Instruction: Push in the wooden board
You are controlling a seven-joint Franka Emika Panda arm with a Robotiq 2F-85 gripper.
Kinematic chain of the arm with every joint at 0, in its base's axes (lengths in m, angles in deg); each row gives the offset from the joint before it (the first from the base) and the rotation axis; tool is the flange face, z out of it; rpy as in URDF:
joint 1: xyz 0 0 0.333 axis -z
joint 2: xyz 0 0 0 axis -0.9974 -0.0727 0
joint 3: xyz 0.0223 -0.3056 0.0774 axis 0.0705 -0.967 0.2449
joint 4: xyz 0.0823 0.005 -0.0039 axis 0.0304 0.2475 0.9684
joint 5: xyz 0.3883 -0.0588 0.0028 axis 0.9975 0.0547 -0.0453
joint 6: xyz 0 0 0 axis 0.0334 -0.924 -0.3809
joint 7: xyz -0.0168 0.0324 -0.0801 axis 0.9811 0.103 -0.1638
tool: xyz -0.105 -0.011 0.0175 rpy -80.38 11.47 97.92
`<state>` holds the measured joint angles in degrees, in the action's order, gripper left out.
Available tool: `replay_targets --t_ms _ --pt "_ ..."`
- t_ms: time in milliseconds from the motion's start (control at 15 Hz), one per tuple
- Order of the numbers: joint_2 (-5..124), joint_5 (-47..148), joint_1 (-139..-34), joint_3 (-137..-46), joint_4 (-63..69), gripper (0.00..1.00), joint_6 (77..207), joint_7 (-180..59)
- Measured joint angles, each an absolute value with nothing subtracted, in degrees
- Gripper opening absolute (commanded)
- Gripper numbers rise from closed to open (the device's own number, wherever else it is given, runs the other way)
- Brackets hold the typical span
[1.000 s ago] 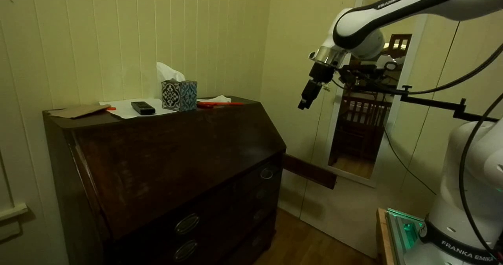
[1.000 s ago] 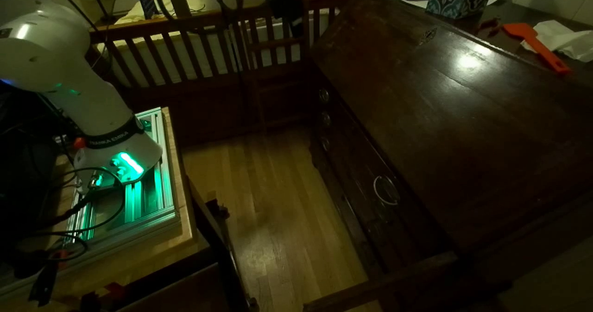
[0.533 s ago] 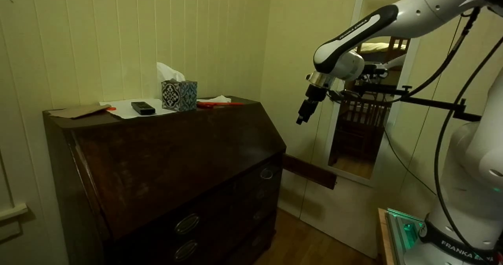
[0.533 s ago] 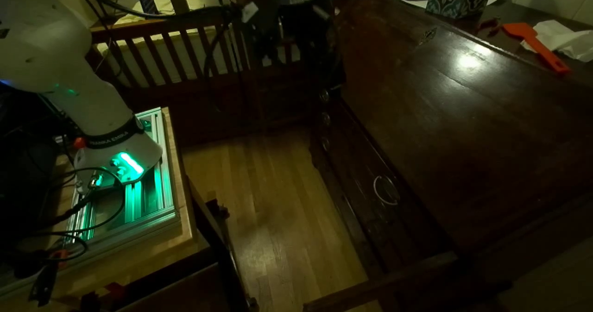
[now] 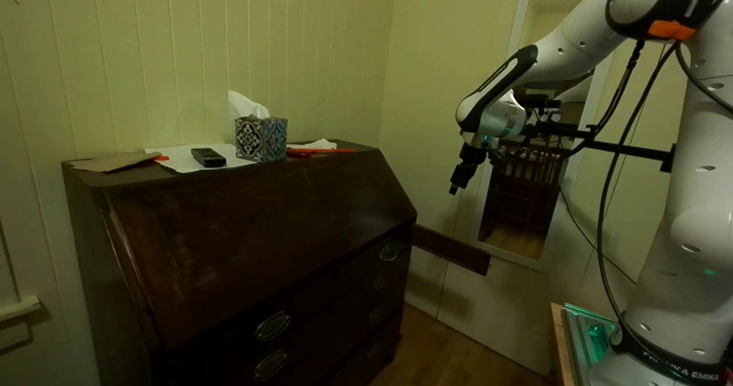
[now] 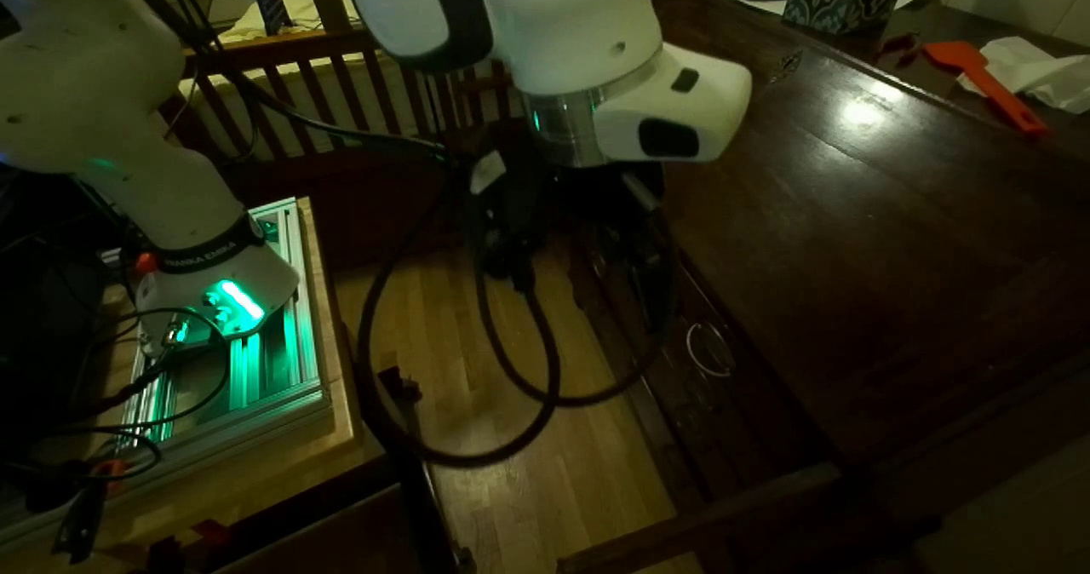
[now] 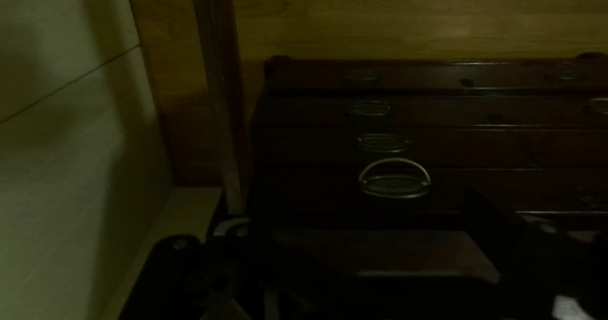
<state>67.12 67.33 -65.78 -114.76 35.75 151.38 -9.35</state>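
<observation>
Exterior view: the board projects from the front of the desk at its right end, its free end pointing right; the push is not yet done. The gripper hangs above the board, apart from it, tipped down and to the left. Step in hand, as judged: approach to the free end. In an exterior view with the board at the near end of the desk, the gripper, a dark form, sits farther off and apart from it. A cable loops low, left of the gripper; it should be kept from catching the free end during descent. Wrist view, poorly lit: the board runs along the left, edge-on, between the wall and the drawers, its free end out of view on the far side. The jaws appear spread, with no object seen held between them, and the gripper's centre lies right of the board's line. Recommended: shift left, travel out past the free end, lower to the board's height, then press the jaws together so the contact is blunt and firm. Push at the middle of the end face, slowly, straight along the length toward the desk; an off-centre push would probably cause binding. Clearance should be kept from the nearest handle.
</observation>
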Motion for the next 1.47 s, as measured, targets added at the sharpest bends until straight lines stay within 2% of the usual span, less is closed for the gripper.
replay_targets --t_ms 267,733,1133,1467 --pt "62.69 68.91 -62.28 -112.26 33.41 1.00 148.58 -9.34" --pt "62.22 68.94 -60.29 -110.12 32.76 1.00 148.66 -9.25" --pt "56.10 71.92 -51.83 -106.71 29.80 1.00 152.69 -3.19" --pt "48.60 74.15 -44.18 -100.35 26.59 1.00 158.34 -0.63"
